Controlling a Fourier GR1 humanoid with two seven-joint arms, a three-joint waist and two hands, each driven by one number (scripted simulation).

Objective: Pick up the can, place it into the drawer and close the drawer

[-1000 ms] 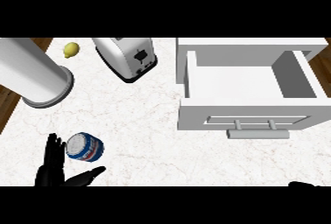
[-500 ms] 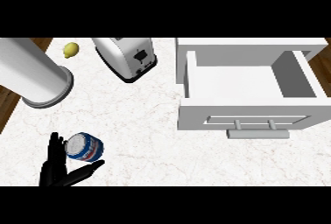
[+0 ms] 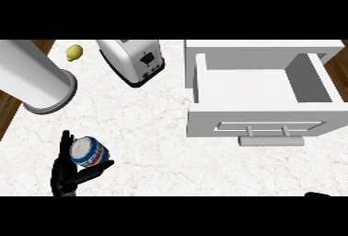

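Can: a blue, white and red can sits at the lower left of the white marbled counter, well apart from the drawer.
Left hand: the black left hand comes in from the lower edge with fingers rising along the can's left side and thumb reaching under its right; it is cupped around the can, grasping it.
Right hand: only a dark sliver shows at the lower right edge; whether it is clenched or released cannot be told.
Drawer: the white drawer stands pulled open at the right, handle facing the lower edge.
Other things: a toaster, a lemon and a large white cylinder line the far left.
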